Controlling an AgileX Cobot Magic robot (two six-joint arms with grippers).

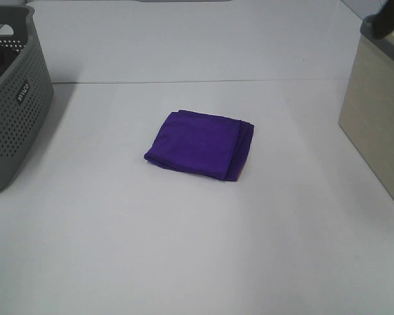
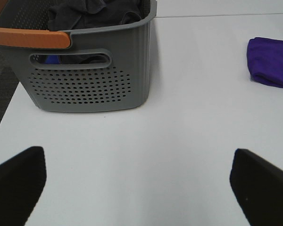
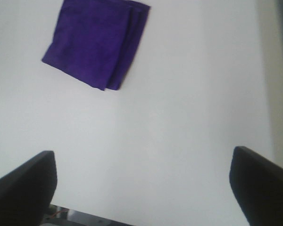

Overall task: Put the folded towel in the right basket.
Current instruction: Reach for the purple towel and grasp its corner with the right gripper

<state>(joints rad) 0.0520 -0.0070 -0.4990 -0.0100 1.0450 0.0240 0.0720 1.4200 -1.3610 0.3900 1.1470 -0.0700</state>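
Open white bench (image 1: 184, 256) around the folded purple cloth towel (image 1: 200, 145), beige basket (image 1: 378, 121) at three o'clock, grey perforated basket (image 1: 13, 108) at ten, my left pincer (image 2: 137, 155) and right pincer (image 3: 142, 153) gaping empty.

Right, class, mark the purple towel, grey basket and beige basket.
purple towel (image 1: 200, 144), exterior high view, top fold.
grey basket (image 2: 85, 87), left wrist view, perforated wall.
beige basket (image 1: 374, 111), exterior high view, side wall.

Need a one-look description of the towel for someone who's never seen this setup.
Start from the white table, with a grey perforated basket at its left edge and a beige basket at its right. The towel lies flat near the middle between them, touching neither. It is the only purple thing on the open tabletop, folded into a rough square.
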